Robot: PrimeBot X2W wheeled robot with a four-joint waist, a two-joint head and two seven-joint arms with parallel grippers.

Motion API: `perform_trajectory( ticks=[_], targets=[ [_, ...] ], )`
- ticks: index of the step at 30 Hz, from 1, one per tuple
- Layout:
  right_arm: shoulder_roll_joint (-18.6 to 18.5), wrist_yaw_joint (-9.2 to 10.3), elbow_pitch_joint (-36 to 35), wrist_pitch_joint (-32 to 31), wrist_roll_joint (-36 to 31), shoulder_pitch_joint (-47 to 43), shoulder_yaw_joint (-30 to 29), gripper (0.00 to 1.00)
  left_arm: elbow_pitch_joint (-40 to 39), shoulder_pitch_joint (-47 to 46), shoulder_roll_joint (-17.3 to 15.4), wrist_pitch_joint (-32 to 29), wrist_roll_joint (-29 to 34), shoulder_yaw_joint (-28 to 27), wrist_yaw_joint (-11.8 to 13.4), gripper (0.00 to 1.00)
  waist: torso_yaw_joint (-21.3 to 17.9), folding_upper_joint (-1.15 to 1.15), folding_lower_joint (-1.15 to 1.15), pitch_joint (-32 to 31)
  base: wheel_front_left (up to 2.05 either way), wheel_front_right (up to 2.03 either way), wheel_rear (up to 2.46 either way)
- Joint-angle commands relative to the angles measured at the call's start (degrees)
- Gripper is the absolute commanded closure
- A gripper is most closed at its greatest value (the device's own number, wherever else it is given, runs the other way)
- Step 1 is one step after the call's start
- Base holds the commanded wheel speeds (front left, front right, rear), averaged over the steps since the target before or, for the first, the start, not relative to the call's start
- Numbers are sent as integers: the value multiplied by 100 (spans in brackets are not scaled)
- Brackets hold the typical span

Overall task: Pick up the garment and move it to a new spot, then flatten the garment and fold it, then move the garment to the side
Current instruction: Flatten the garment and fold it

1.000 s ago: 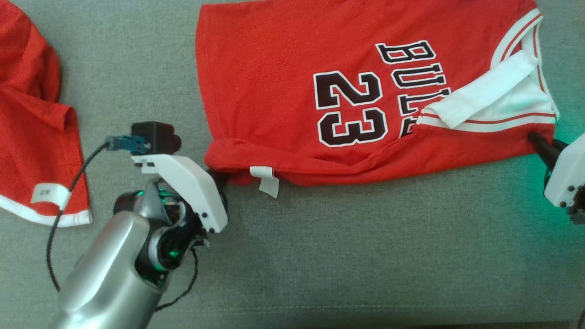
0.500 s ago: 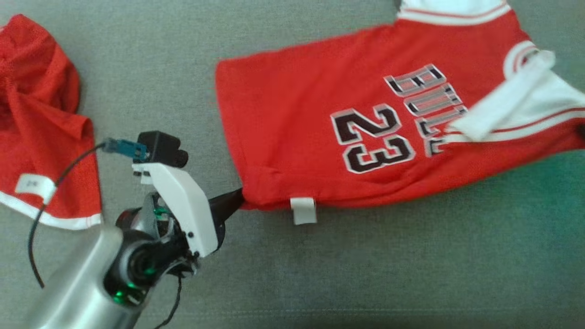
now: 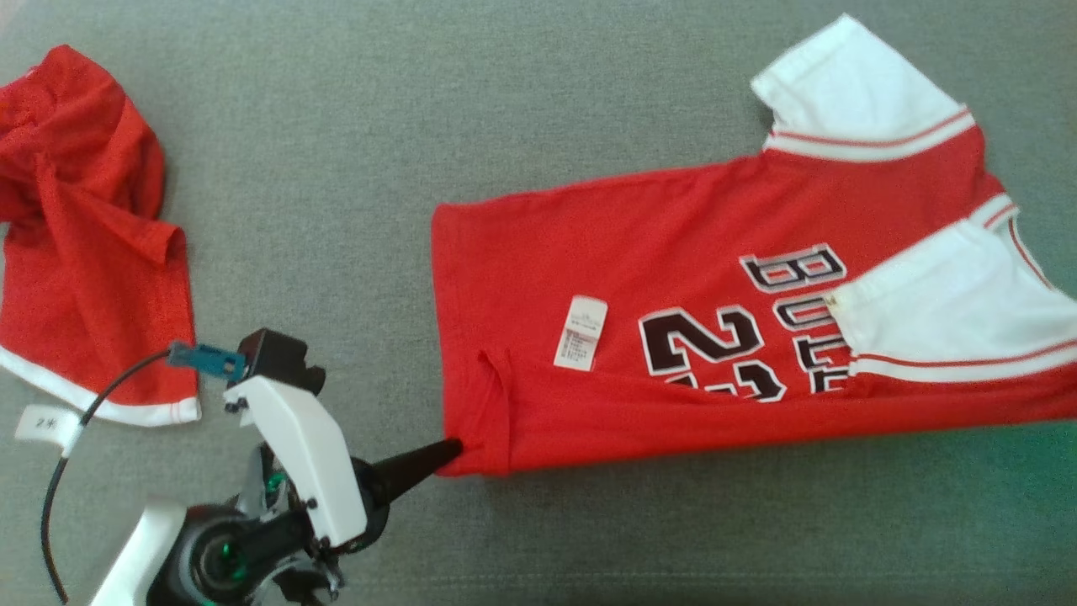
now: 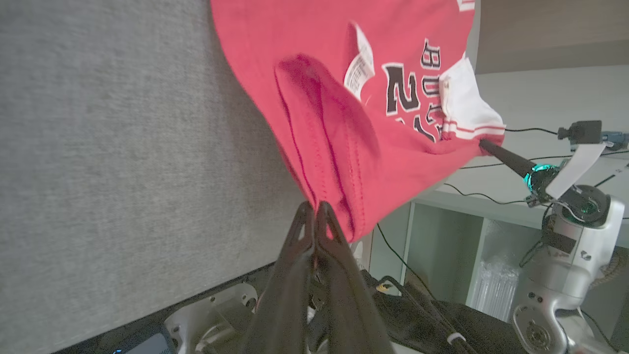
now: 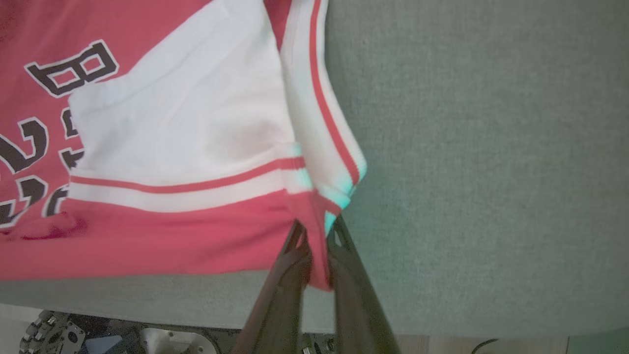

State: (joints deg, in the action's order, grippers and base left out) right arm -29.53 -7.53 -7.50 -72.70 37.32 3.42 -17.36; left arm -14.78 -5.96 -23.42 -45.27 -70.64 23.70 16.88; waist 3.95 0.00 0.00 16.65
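Observation:
The garment (image 3: pixel 673 278) is a red jersey with white sleeves and a black "23". It lies stretched across the grey surface at the right of the head view, its near edge raised. My left gripper (image 3: pixel 454 446) is shut on its near-left hem corner. The left wrist view shows the pinched hem (image 4: pixel 319 98) hanging in a fold above my left gripper (image 4: pixel 314 209). My right gripper (image 5: pixel 317 236) is shut on the red-and-white shoulder edge of the garment (image 5: pixel 147 236). Its dark fingers (image 4: pixel 496 152) also show across the cloth in the left wrist view.
A second red garment (image 3: pixel 84 252) with a white hem lies crumpled at the far left, a white tag (image 3: pixel 38 421) beside it. The grey surface (image 3: pixel 421 101) is bare behind and between the two. Its front edge (image 5: pixel 147 295) runs close below my right gripper. Shelves and cables (image 4: pixel 442 236) sit beyond.
The head camera has shifted. The garment's near edge has been lifted, and its white label has flipped up onto the red front. Both grippers still hold their corners.

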Motion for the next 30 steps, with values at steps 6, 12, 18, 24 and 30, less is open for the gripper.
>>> perform_trajectory(
  ticks=[6,12,18,24,30],
  targets=[
    [-154,4,-383,215,-8,-717,0,100,42,119,-108,562,417,-193,-242,100,50,0,0,-63,0,0,0],
    [-14,4,-481,684,-188,-1226,230,100,470,366,133,1122,782,57,-463,67,92,0,0,-119,0,0,0],
    [-38,4,-479,1107,-353,-1281,327,0,686,628,257,1487,1065,273,-544,0,86,0,0,-226,0,0,0],
    [-306,4,-679,1325,-495,-1289,301,0,499,798,53,1901,1621,286,-368,0,98,0,0,-223,0,0,0],
    [-318,4,-1028,1702,-627,-212,208,0,191,91,-161,2362,2486,123,-126,0,145,0,0,139,0,0,0]
  ],
)
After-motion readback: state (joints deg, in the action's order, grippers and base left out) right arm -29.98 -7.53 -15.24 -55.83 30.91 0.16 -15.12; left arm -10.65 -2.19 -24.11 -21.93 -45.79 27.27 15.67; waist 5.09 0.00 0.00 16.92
